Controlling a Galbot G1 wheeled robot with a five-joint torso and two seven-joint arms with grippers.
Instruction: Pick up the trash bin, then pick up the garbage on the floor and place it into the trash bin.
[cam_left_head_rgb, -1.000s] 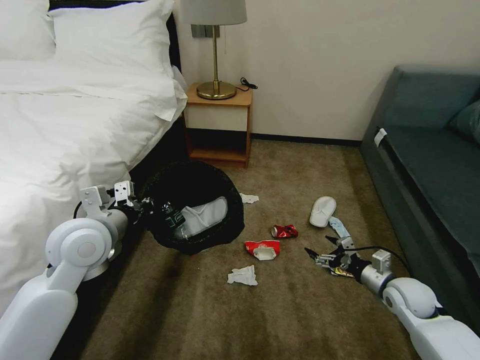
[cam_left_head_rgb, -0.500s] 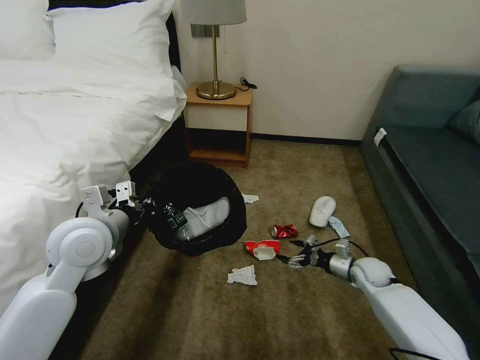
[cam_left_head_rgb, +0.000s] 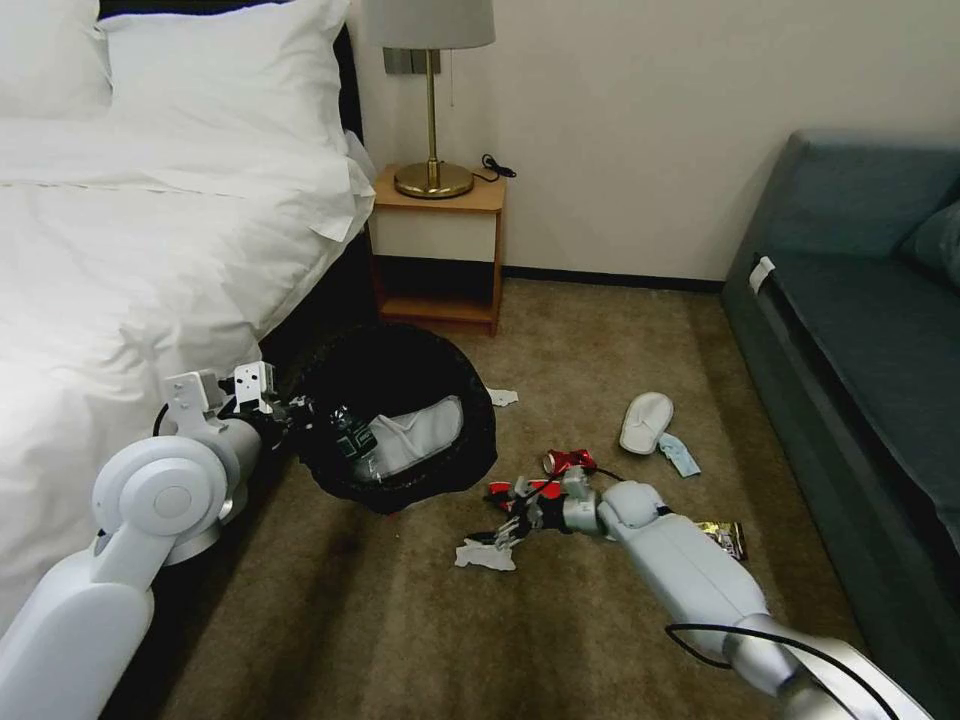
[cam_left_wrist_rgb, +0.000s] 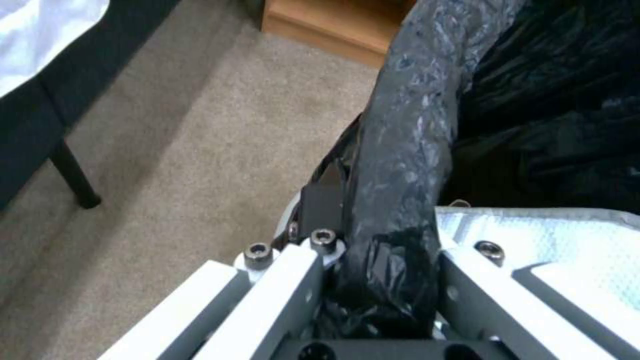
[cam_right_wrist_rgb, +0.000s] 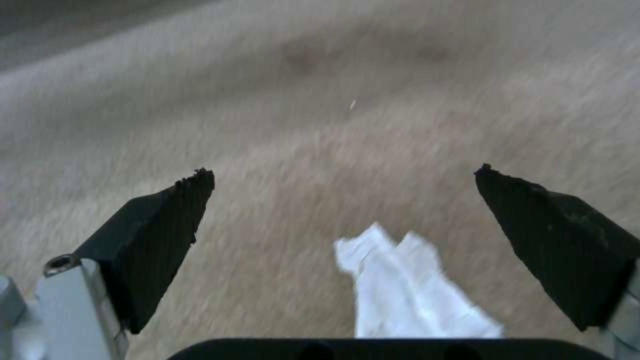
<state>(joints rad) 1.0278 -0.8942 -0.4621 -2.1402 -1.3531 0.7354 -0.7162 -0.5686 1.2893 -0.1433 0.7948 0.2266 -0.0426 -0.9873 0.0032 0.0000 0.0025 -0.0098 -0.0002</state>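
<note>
Tilting above the brown short-pile carpet, the small round trash bin lined with a crinkly glossy black plastic bag hangs beside the bed with its mouth turned outward. Its rolled rim is pinched between the pale metal fingers of the left gripper on the bin's bed side. Inside the bin lie a flat white slipper and a small green-labelled bottle.

Just beyond the bin's open side, the right gripper hangs low over the carpet with its black wedge-shaped fingers spread wide, a crumpled white tissue lying on the carpet between and just under them. Close by the bin are a torn red-and-white wrapper and a crushed red can; a second scrap of white tissue lies by the bin's far edge. Farther from the bin rest another white slipper, a pale blue packet and a gold foil wrapper.

Behind the bin stands a wooden nightstand carrying a brass lamp. White bedding covers the bed, and well apart from the bin sits a dark teal sofa against the cream wall.
</note>
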